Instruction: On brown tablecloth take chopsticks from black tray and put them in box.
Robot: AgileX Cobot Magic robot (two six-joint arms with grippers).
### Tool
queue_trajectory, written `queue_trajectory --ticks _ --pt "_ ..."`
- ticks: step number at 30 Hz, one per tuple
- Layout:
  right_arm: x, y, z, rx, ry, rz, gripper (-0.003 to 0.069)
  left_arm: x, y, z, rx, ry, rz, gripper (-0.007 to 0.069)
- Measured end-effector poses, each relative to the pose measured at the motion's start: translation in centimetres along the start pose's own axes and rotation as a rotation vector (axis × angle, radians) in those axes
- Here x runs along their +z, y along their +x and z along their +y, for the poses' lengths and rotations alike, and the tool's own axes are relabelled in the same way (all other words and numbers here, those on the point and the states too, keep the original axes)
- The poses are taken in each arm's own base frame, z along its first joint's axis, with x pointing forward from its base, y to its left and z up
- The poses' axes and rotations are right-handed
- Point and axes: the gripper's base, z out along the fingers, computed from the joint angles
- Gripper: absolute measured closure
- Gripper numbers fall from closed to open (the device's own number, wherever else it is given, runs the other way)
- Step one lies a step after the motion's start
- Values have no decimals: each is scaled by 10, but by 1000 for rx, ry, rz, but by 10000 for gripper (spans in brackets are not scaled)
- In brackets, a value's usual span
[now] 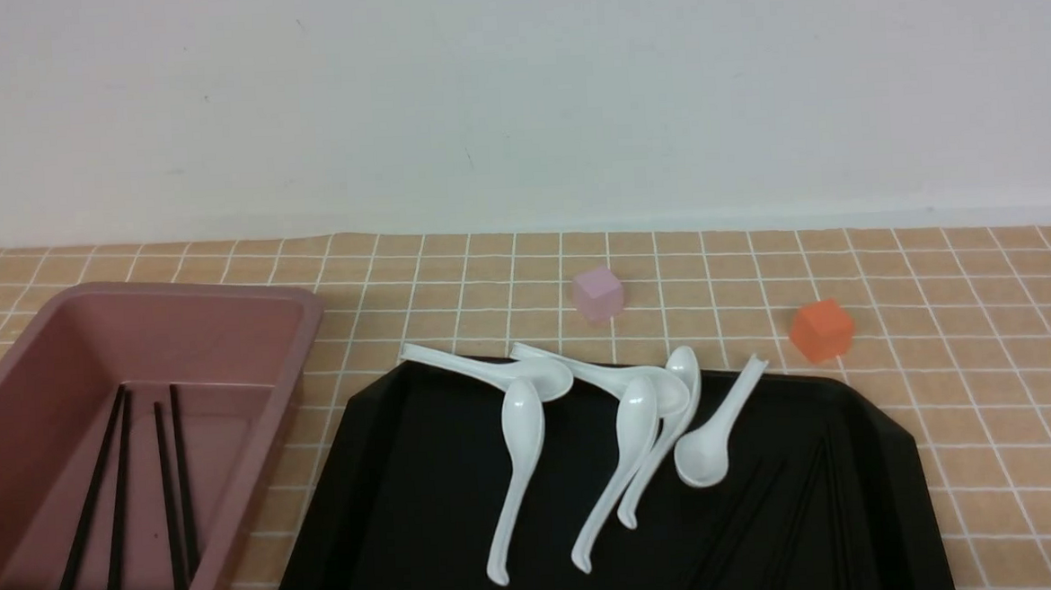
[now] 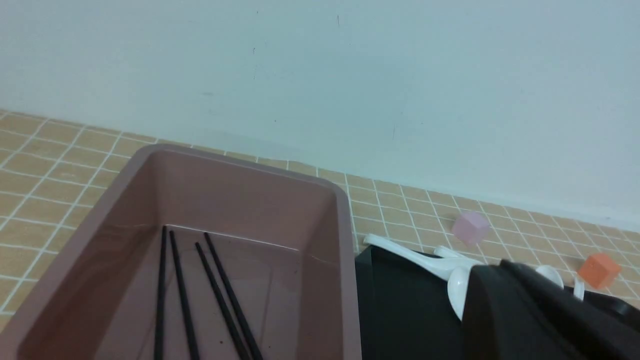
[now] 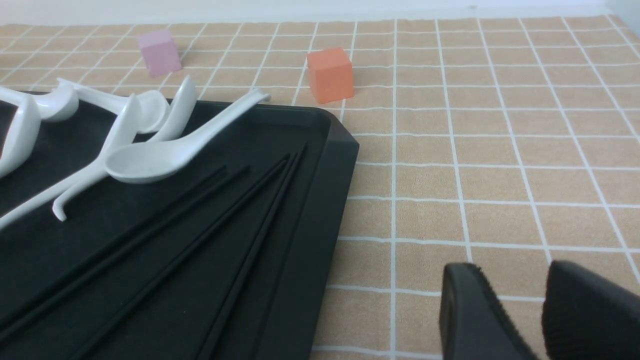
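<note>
- Beside the tray [image 1: 376, 537], the box [image 1: 303, 343] is holding four chopsticks [image 1: 180, 475]; others are lying in the tray.
- Left gripper [image 2: 510, 270] is pressing together; right gripper [image 3: 505, 270] is standing spread.
- Close-lying sticks could be slipping or catching during a grasp.
- Gridded tan cloth [image 1: 986, 325] is meeting a pale wall [image 1: 515, 98].

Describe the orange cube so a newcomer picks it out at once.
Find the large glossy black tray with cut corners. Just beyond its far right corner, on the tan cloth with a white grid, sits a small orange cube. Its orange colour sets it apart from the pale pink cube farther left.
</note>
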Motion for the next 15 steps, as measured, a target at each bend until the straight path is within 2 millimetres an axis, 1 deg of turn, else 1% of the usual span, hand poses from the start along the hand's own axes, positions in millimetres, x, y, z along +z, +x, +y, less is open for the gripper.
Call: queue_trajectory --ticks 5,8,11,14,15 --pt "0 0 0 0 0 0 419 3 5 3 11 -14 16 637" --pt "0 0 0 0 0 0 419 9 17 7 13 -30 55 637" --pt "0 0 0 0 0 0 419 20 38 15 -1 -48 107 637" --pt "0 0 0 0 0 0 419 28 55 22 -8 -63 139 637" --pt "0 0 0 0 0 0 419 32 64 25 -12 -70 152 637"
